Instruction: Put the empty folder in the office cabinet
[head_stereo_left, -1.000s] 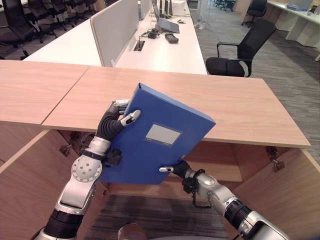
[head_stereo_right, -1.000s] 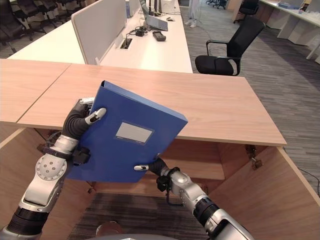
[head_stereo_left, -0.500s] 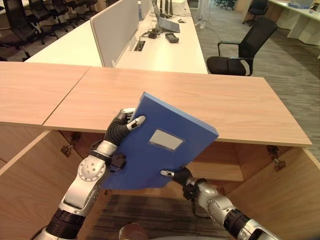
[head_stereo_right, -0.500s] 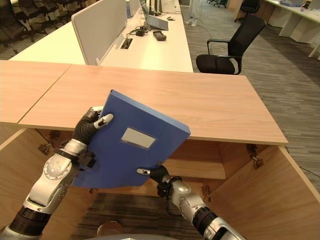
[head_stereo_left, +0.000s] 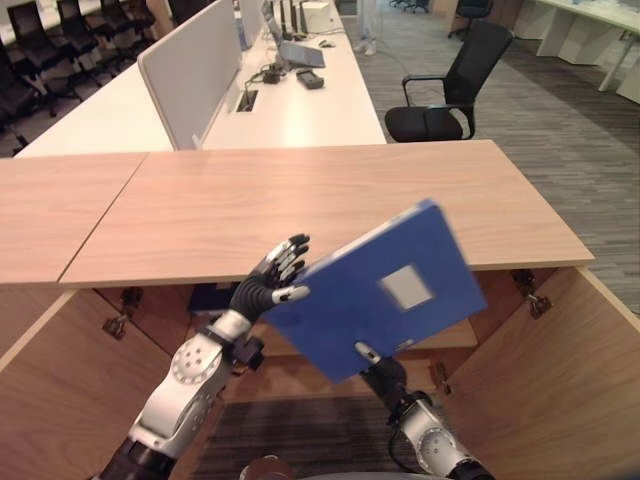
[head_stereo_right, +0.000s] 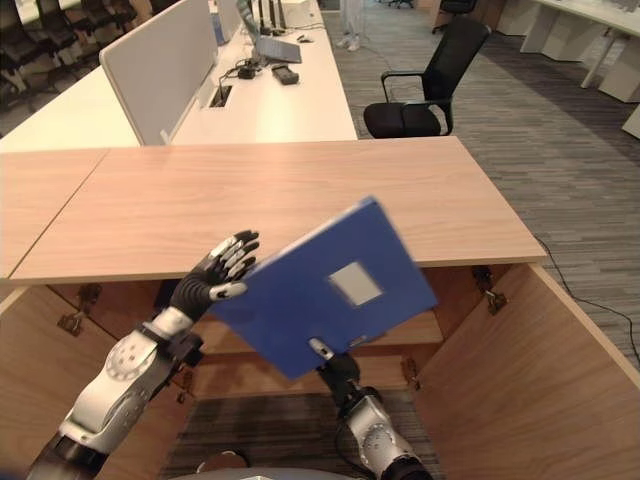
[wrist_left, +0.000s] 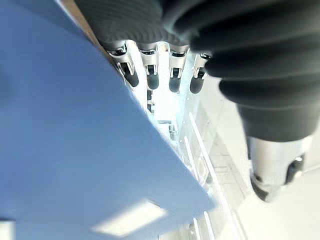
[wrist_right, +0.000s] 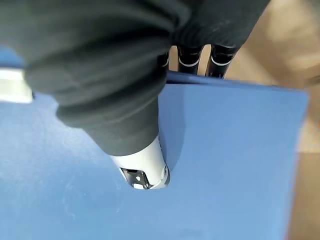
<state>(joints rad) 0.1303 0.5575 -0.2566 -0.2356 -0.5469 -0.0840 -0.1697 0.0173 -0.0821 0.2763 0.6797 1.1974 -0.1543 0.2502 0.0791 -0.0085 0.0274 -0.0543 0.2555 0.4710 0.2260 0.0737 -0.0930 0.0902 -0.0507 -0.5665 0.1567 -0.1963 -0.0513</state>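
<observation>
Left hand (head_stereo_left: 268, 287) has let go of folder (head_stereo_left: 385, 290), fingers now straight, spread beside its left edge. Folder swung right, tilted, held up before worktop (head_stereo_left: 300, 200) edge, above open cabinet (head_stereo_left: 520, 380). Right hand (head_stereo_left: 372, 362) pinches folder's lower edge, thumb on cover.

Right hand's fingers (wrist_right: 220, 59) behind blue folder (head_stereo_left: 385, 290)

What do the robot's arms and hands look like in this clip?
Both arms are silver-grey metal with round joint housings. The left hand and right hand have dark ribbed covers over the wrist and back of the hand, and silver fingers with dark tips.
</observation>
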